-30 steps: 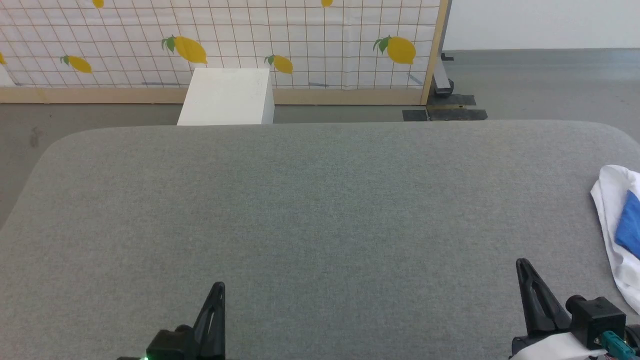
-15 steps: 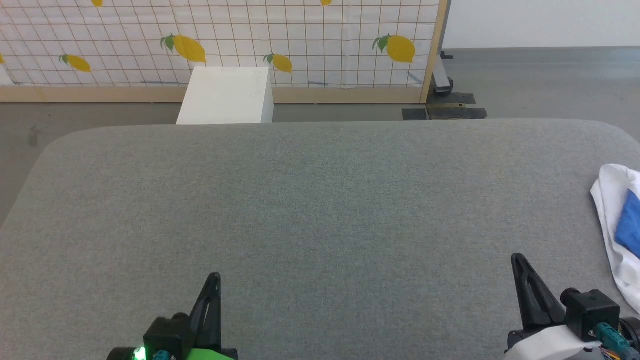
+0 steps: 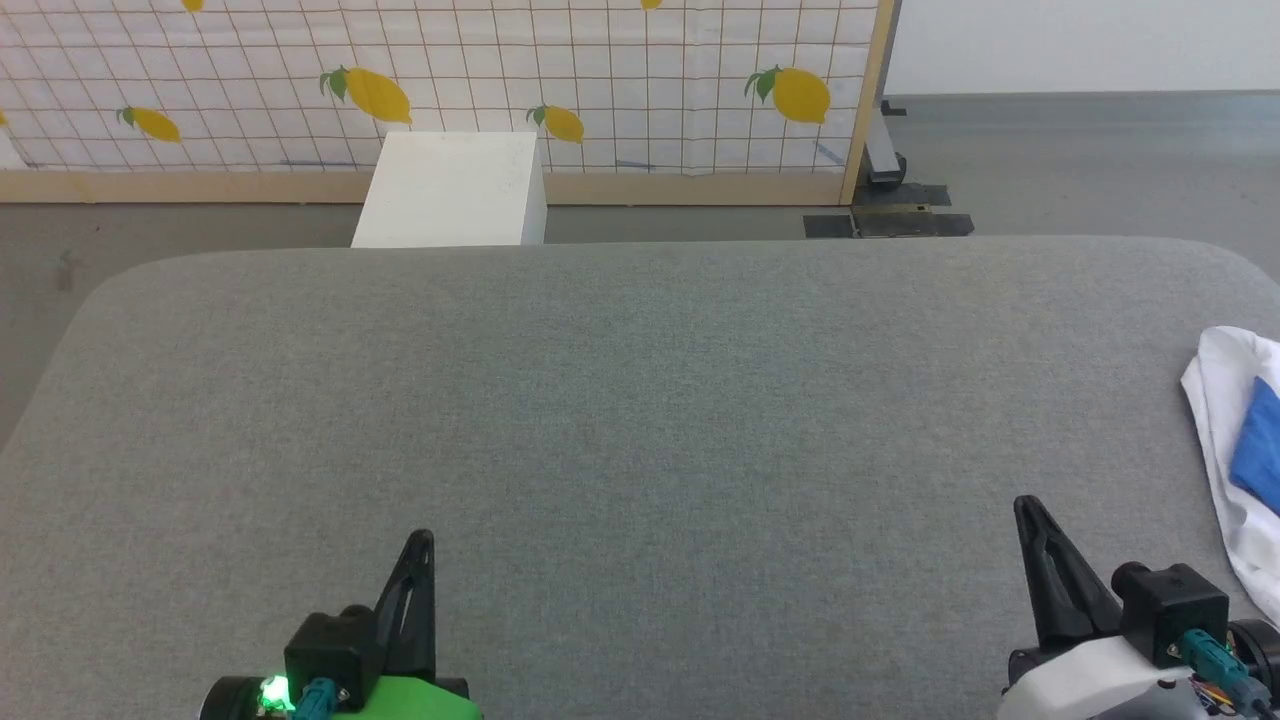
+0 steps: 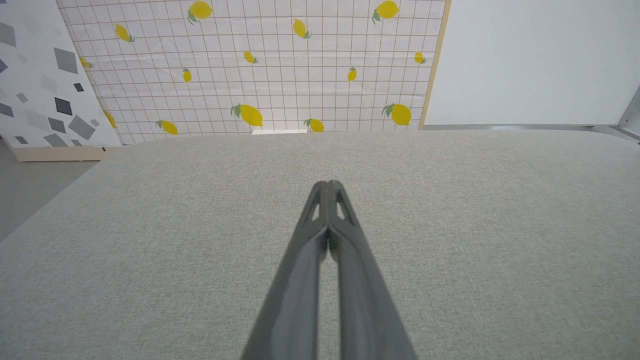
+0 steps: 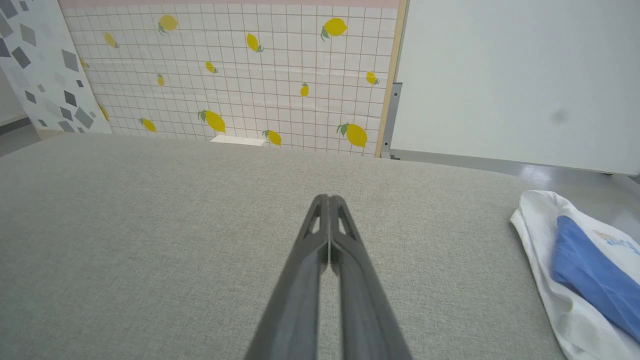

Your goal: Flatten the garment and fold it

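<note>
The garment lies bunched at the right edge of the grey padded table, white with a blue sleeve across it, partly cut off by the head view. In the right wrist view the garment lies to the right of my fingers. My right gripper hovers near the table's front right, shut and empty, left of the garment and apart from it. Its closed tips point over bare fabric. My left gripper stands at the front left, shut with nothing in it, its tips together.
Behind the table stands a white box on the floor, in front of a lemon-patterned grid screen with a wooden frame. A dark metal base sits on the floor at the back right.
Both grippers have crept forward, farther up the head view, showing more of the wrists. The garment has stayed where it was.
</note>
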Motion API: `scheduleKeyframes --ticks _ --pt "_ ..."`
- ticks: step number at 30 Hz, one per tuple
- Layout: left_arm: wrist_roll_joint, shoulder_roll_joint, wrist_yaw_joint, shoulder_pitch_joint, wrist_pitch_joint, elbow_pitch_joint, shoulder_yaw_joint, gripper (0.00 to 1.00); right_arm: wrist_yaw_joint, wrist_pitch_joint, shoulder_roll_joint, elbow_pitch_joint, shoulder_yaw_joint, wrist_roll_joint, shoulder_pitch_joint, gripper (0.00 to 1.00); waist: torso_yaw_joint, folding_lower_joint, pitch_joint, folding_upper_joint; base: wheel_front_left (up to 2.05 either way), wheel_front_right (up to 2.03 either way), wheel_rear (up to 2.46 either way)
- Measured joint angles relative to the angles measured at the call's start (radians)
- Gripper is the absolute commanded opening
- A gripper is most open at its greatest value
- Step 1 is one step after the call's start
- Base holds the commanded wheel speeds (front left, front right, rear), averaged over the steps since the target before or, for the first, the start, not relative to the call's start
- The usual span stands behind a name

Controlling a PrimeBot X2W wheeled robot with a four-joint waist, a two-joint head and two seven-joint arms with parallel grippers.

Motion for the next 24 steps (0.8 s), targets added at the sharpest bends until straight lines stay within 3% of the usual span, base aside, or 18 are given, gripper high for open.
scheduleKeyframes --ticks 24 --pt "0.031 -0.013 -0.016 -0.051 0.053 0.014 0.053 0.0 0.0 0.024 0.0 0.017 0.014 -0.002 -0.043 0.0 -0.002 0.0 0.005 0.0 0.0 0.0 0.0"
